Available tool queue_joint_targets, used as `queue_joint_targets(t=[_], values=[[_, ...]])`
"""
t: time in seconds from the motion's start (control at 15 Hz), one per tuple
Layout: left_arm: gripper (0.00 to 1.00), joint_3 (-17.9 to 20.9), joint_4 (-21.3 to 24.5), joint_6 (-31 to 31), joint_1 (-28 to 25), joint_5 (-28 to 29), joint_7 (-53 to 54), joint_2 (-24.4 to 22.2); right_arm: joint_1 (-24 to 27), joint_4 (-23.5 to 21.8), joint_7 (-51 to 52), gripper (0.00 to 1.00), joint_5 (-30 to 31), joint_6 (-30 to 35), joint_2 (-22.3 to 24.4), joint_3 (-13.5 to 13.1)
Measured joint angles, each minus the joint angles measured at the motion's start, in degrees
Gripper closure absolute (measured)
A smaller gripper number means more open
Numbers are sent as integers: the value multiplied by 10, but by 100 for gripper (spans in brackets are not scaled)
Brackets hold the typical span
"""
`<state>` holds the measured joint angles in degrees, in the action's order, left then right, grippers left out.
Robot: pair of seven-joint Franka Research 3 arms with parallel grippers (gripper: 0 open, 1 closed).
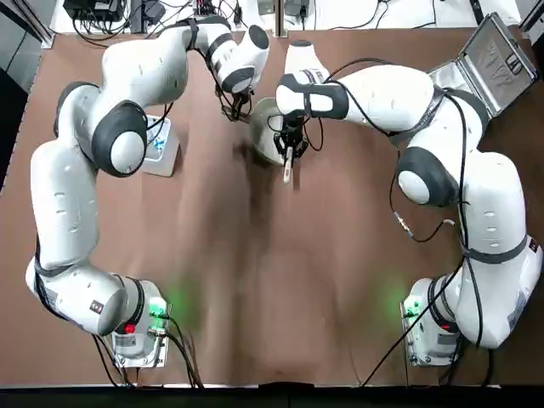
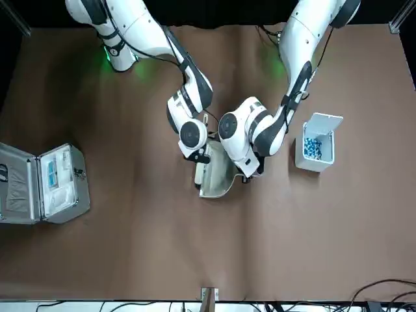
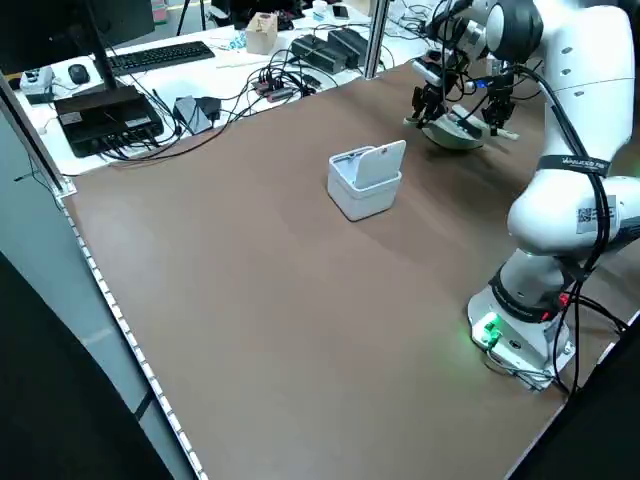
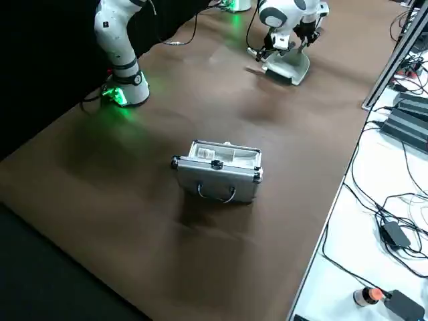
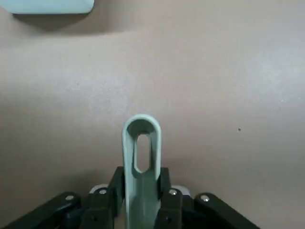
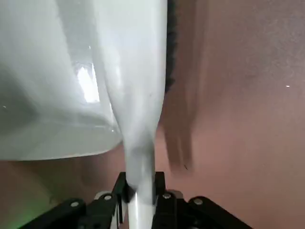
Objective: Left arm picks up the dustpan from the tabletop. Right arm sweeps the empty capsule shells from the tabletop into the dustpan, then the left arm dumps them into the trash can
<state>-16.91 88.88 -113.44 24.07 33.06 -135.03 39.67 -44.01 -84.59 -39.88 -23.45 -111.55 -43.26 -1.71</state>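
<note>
The cream-white dustpan (image 1: 265, 127) rests on the table's far middle, and it also shows across the table as dustpan (image 2: 218, 177). My left gripper (image 1: 234, 104) is shut on its slotted handle (image 5: 141, 152). My right gripper (image 1: 291, 144) is shut on a slim white brush (image 1: 289, 167), whose dark bristles (image 6: 170, 47) stand beside the pan's rim (image 6: 52, 95). The light-grey trash can (image 2: 316, 146) stands toward my left with its lid up and blue and white bits inside. No capsule shells show on the tabletop.
An open silver case (image 1: 497, 64) lies at the far right corner. A brown mat (image 1: 272, 280) covers the table, with the arm bases at its near corners. Cables, a keyboard and boxes sit on the white bench (image 3: 150, 70) beyond the table's far edge.
</note>
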Motion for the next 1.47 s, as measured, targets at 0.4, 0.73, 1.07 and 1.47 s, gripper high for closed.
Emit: queue_joint_targets(t=[0.4, 0.73, 1.07, 1.47], values=[[67, 0, 0, 0, 0, 0, 0, 0, -6, 14, 0, 74, -18, -3, -9, 0], [67, 0, 0, 0, 0, 0, 0, 0, -20, 18, 0, 74, -35, -26, -10, 0], [67, 0, 0, 0, 0, 0, 0, 0, -33, 24, 0, 74, -48, -50, -14, 0], [67, 0, -2, 0, 0, 0, 0, 0, -31, 47, 0, 74, -67, -48, -15, -2]])
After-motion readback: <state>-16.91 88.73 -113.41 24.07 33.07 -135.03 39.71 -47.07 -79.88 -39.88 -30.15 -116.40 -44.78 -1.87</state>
